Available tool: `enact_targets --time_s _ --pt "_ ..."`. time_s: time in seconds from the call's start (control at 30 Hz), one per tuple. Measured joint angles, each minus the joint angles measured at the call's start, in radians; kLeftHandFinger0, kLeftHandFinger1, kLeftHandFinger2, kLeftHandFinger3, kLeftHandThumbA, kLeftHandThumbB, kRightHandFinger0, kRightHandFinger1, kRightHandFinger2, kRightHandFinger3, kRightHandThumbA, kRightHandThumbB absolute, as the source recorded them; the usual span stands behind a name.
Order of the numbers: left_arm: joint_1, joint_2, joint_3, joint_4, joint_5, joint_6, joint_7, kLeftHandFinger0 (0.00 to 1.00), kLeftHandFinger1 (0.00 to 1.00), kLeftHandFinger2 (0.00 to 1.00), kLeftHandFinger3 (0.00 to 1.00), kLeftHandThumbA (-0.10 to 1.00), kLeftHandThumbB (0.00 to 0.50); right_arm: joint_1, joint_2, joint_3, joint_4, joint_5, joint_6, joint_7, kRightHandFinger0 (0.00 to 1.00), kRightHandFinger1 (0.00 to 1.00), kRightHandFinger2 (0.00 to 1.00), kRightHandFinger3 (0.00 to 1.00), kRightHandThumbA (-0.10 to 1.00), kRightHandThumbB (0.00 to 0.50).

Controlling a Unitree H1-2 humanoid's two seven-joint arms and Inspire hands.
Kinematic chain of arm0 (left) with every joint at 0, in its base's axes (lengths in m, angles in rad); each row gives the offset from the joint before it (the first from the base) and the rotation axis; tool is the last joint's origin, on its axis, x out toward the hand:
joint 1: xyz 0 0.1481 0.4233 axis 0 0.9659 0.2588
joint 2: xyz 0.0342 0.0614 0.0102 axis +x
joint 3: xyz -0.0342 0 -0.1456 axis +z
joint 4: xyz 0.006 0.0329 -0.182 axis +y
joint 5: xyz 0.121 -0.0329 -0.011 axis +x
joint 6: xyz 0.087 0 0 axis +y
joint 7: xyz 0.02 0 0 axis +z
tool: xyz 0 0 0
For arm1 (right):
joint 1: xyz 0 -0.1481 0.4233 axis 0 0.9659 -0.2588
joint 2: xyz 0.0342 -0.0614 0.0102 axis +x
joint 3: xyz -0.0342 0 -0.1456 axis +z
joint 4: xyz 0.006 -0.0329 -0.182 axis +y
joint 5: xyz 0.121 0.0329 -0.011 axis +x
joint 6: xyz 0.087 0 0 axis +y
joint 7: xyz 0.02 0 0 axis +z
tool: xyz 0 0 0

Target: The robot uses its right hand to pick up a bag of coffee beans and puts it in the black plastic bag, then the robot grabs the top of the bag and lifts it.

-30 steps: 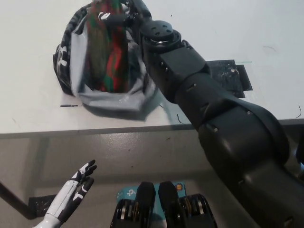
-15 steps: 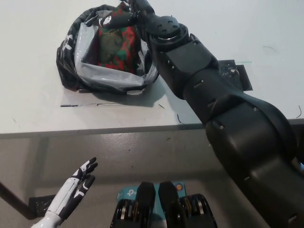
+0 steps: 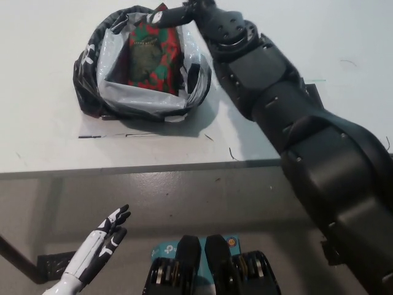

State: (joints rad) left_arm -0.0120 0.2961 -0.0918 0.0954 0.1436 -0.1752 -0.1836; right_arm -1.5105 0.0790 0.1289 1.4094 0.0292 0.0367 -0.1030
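I see the coffee bag [image 3: 149,54] lying inside the black bag [image 3: 92,61] on the white worktop [image 3: 43,135]. My right robot hand [image 3: 184,13] sits at the bag's far rim; it has no grip yet. A dark plate [image 3: 312,92] lies behind that arm. My left robot hand [image 3: 101,241] hangs spread below the worktop edge.

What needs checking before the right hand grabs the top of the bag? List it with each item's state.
1. Coffee bean bag inside the black plastic bag: ok.
2. Black bag resting on the table, mouth open upward: ok.
3. Right hand at the bag's far rim: ok.
4. Right hand's hold on the rim: none yet.
5. Left hand open, low, away from the table: ok.
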Motion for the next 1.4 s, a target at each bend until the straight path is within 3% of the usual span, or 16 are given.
enact_targets --time_s 0.1,0.2,0.4,0.73,0.87,1.2,1.4 --pt "0.002 0.0 0.0 -0.001 0.0 0.0 -0.003 1.0 1.0 1.0 1.0 0.99 0.262 0.003 -0.021 0.028 -0.012 -0.036 -0.015 -0.018 1.0 1.0 1.0 1.0 0.82 0.34" --pt "0.01 0.0 -0.001 -0.004 0.0 0.0 -0.007 1.0 1.0 1.0 1.0 0.98 0.261 0.013 -0.032 0.051 -0.016 -0.06 -0.025 -0.03 1.0 1.0 1.0 1.0 0.9 0.387" --pt "0.021 0.0 -0.004 -0.004 0.001 0.0 -0.007 1.0 1.0 1.0 1.0 1.0 0.25 0.055 -0.035 0.094 -0.015 -0.106 -0.027 -0.043 1.0 1.0 1.0 1.0 0.9 0.336" --pt "0.021 0.0 -0.007 -0.005 0.008 -0.001 -0.007 1.0 1.0 1.0 1.0 1.0 0.247 0.101 -0.029 0.104 -0.009 -0.133 -0.004 -0.055 1.0 1.0 1.0 1.0 0.89 0.385" --pt "0.021 0.0 -0.007 -0.005 0.007 -0.001 -0.008 1.0 1.0 1.0 1.0 1.0 0.253 0.109 -0.012 0.104 -0.005 -0.138 0.007 -0.065 1.0 1.0 1.0 1.0 0.89 0.362" --pt "0.021 0.0 -0.007 -0.004 0.007 -0.002 -0.007 1.0 1.0 1.0 1.0 0.98 0.252 0.125 0.019 0.102 0.005 -0.148 0.032 -0.066 1.0 1.0 1.0 1.0 0.95 0.365" --pt "0.021 0.0 -0.007 -0.004 0.007 -0.002 -0.007 1.0 1.0 1.0 1.0 0.98 0.246 0.132 0.028 0.095 0.018 -0.15 0.058 -0.065 1.0 1.0 1.0 1.0 0.91 0.356"
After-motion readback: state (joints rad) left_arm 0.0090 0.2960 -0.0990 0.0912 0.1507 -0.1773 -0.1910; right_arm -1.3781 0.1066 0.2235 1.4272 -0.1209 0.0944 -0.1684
